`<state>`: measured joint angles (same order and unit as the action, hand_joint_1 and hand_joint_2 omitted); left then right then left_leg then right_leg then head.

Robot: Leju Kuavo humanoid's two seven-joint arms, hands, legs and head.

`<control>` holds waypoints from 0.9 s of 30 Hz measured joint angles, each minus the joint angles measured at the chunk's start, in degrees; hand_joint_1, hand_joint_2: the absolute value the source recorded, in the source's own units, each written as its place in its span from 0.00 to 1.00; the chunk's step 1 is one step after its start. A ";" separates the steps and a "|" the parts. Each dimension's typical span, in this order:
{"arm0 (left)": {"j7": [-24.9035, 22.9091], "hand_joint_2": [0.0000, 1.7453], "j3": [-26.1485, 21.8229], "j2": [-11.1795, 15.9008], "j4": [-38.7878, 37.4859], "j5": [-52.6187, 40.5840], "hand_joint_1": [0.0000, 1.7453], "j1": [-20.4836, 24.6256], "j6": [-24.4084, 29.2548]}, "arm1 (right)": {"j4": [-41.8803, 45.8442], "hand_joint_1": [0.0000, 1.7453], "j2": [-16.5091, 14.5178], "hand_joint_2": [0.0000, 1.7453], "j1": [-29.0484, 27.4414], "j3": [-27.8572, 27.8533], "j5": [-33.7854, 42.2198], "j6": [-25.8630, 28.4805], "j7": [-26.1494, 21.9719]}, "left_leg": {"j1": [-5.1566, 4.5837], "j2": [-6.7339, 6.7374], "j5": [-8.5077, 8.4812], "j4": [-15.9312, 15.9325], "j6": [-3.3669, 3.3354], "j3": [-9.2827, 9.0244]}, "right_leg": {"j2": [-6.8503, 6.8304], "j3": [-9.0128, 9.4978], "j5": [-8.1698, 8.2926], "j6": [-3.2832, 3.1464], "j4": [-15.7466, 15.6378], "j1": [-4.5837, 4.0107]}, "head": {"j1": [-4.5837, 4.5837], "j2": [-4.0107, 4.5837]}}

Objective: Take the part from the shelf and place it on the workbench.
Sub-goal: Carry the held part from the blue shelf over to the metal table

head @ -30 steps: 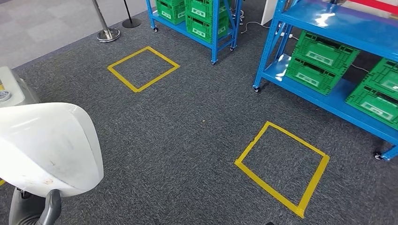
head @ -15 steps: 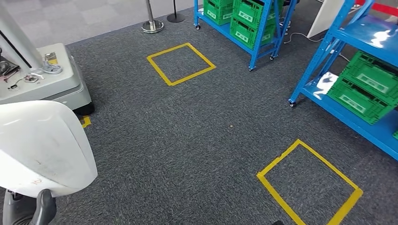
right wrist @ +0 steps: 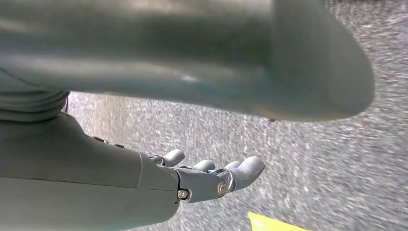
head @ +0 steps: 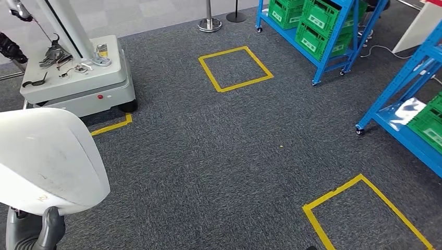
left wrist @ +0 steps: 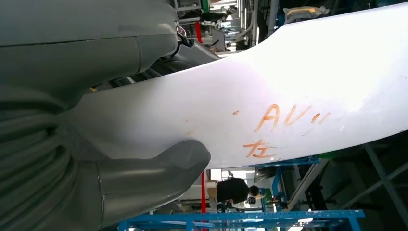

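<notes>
Grey carpet; left hand grips white part; right hand seemingly open.

A: Head view, light?
B: Bright, even, from overhead. Glare patch on the blue shelf; soft sheen across the white part. A dark shadow sits under the grey cart.

A: Sharpness?
B: The carpet is crisp mid-frame; straight lines lean outward near the edges.

A: Left wrist view?
B: The part's surface is blown out to pure white toward one end; the background is dim but readable.

A: Right wrist view?
B: The thumb is close and out of focus; the floor is streaked with motion blur.
</notes>
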<state>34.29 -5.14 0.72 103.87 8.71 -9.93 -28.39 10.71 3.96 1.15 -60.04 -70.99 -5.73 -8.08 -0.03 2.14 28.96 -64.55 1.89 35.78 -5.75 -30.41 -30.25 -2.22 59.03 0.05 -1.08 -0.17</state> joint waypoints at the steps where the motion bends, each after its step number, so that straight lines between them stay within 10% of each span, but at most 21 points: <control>1: 0.01 1.00 0.01 -0.01 0.01 0.01 1.00 0.09 0.00 | 0.00 0.00 0.00 0.00 0.02 0.00 0.00 -0.01 -0.02 | -0.24 1.01 -1.02 3.09 -0.42 -1.70 | -0.58 0.24 -0.21 0.24 0.02 -0.07 | 0.01 0.01; 5: 0.01 1.00 0.03 0.14 -0.06 0.23 1.00 0.25 0.00 | 0.01 0.00 -0.01 0.00 0.33 0.00 0.01 -0.09 -0.29 | -0.63 0.02 -1.72 5.82 -1.75 -2.60 | -2.29 1.02 -0.74 1.51 -0.15 0.06 | 0.01 0.01; 9: -0.03 1.00 0.11 0.51 -0.39 1.42 1.00 0.80 0.15 | 0.00 0.00 0.03 0.00 0.37 0.00 0.03 -0.15 -1.00 | 0.05 -2.72 -2.40 6.62 -2.63 -3.16 | 4.29 -2.54 -5.39 2.35 8.10 0.44 | 0.24 0.01; 12: -0.54 1.00 0.02 1.18 -0.62 4.08 1.00 1.05 0.49 | -0.01 0.00 0.07 0.00 0.16 0.00 0.07 -0.97 -0.91 | 0.08 -5.38 -2.40 6.23 -2.62 -2.88 | 5.52 -6.87 -6.75 2.44 15.38 0.53 | 0.29 0.02; 16: -2.61 1.00 -1.06 3.08 -0.44 9.03 1.00 1.71 -0.89 | -0.03 0.00 -0.31 0.00 0.75 -0.01 0.67 -1.04 0.52 | 0.22 -8.66 -1.98 5.18 -1.67 -2.52 | 9.16 -2.77 0.30 2.39 4.06 1.04 | 0.26 0.02; 18: -4.83 1.00 -2.01 4.66 -0.43 14.13 1.00 2.44 -3.72 | -0.05 0.00 -1.05 0.00 1.00 -0.02 0.72 -0.96 0.89 | 0.43 -10.15 -2.06 4.97 -0.71 -1.82 | 10.89 -1.79 0.41 2.06 1.49 1.01 | 0.23 0.01; 20: -8.08 1.00 -3.12 6.16 -0.29 19.63 1.00 2.86 -6.25 | -0.08 0.00 -1.97 0.00 1.22 -0.02 0.30 -1.20 1.08 | 0.74 -11.52 -2.41 5.18 0.16 -1.24 | 9.47 -1.71 0.54 1.24 1.15 0.76 | 0.24 0.01; 25: -11.93 1.00 -4.24 8.44 0.27 22.98 1.00 3.75 -6.28 | -0.13 0.00 -3.66 0.00 1.17 -0.02 0.61 -1.43 1.29 | 0.38 -3.39 4.09 -6.47 0.90 4.18 | 4.86 -1.52 0.77 -0.51 0.61 0.34 | 0.05 0.01; 27: -11.96 1.00 -4.28 8.78 0.24 22.74 1.00 3.86 -5.77 | -0.13 0.00 -3.98 0.00 1.09 -0.02 0.92 -1.38 1.49 | 0.40 -2.56 5.27 -10.71 0.89 5.96 | 2.97 -1.49 0.63 -0.70 0.63 0.06 | 0.05 0.02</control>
<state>22.33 -9.42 9.50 104.11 31.45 -6.07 -34.16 10.58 -0.03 2.25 -60.06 -70.07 -7.10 -6.59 0.37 -0.42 34.23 -75.26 2.78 41.74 -2.78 -31.90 -29.62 -2.93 59.66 0.12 -1.03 -0.15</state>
